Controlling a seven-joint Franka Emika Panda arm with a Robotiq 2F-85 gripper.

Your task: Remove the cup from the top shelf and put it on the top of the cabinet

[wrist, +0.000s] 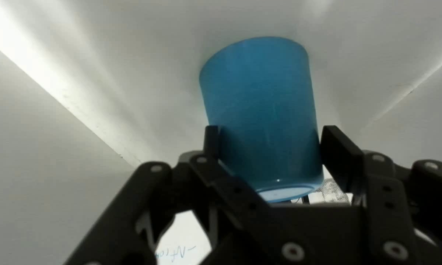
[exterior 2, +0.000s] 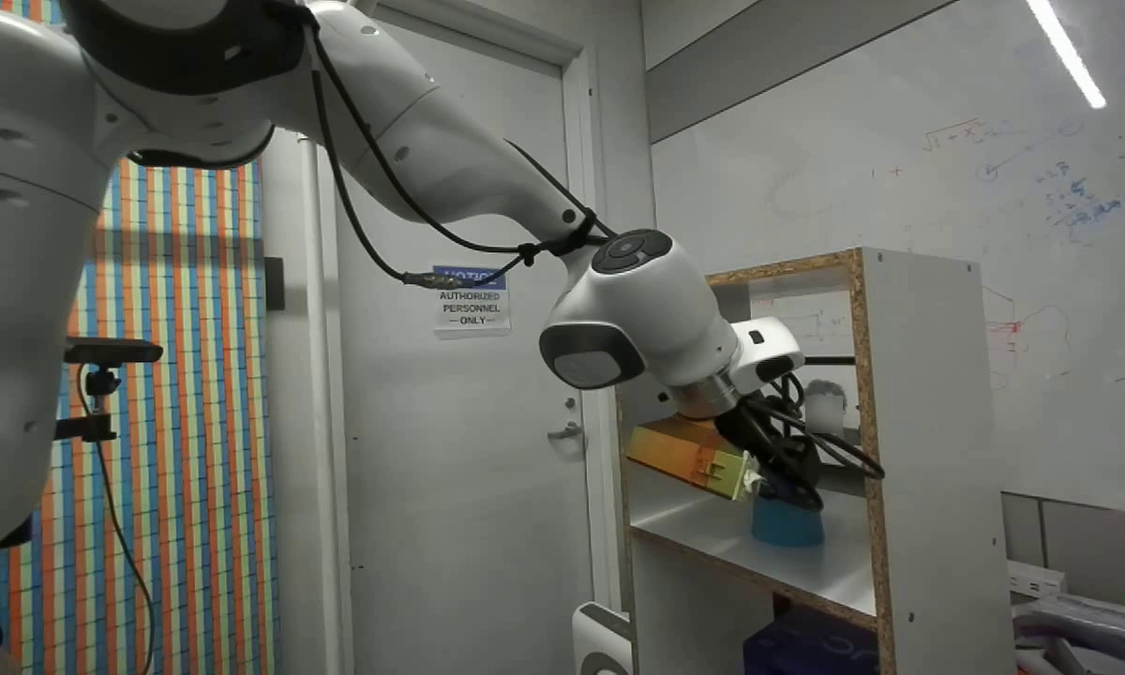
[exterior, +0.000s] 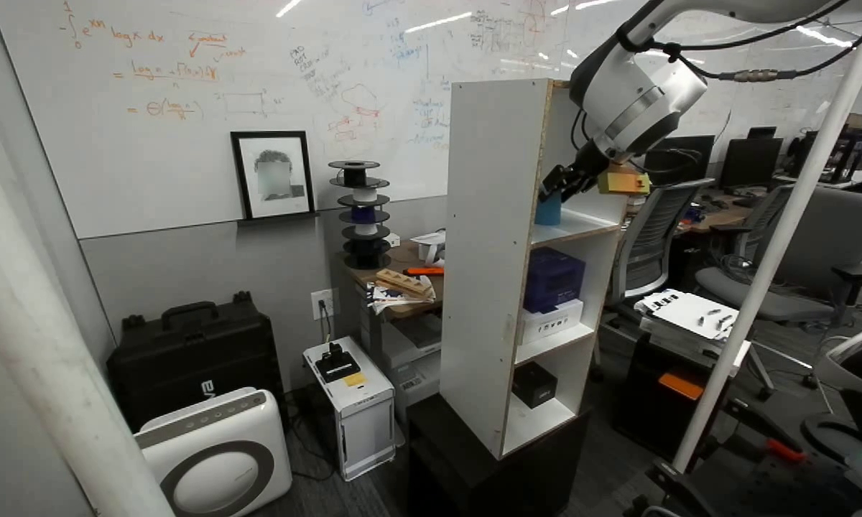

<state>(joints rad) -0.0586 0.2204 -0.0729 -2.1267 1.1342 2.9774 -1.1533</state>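
Note:
The blue cup stands upside down on the top shelf of the white cabinet, its pale base upward; it shows in both exterior views [exterior: 548, 210] [exterior 2: 787, 527] and large in the wrist view [wrist: 261, 92]. The top shelf [exterior: 582, 224] [exterior 2: 712, 532] is under it. My gripper reaches into the top compartment from above the cup [exterior: 564, 185] [exterior 2: 792, 486]. In the wrist view, the black fingers [wrist: 270, 141] press on both sides of the cup near its base. The left finger hides part of the cup's edge. The cabinet's top edge [exterior 2: 787, 265] is above my gripper.
The cabinet's side wall [exterior: 488, 258] [exterior 2: 937, 422] stands close to my hand. A purple box [exterior: 554, 278] on a white box [exterior: 553, 322] fills the middle shelf. A black box [exterior: 534, 383] sits below. An orange-yellow block [exterior: 623, 181] [exterior 2: 689, 457] is beside my wrist.

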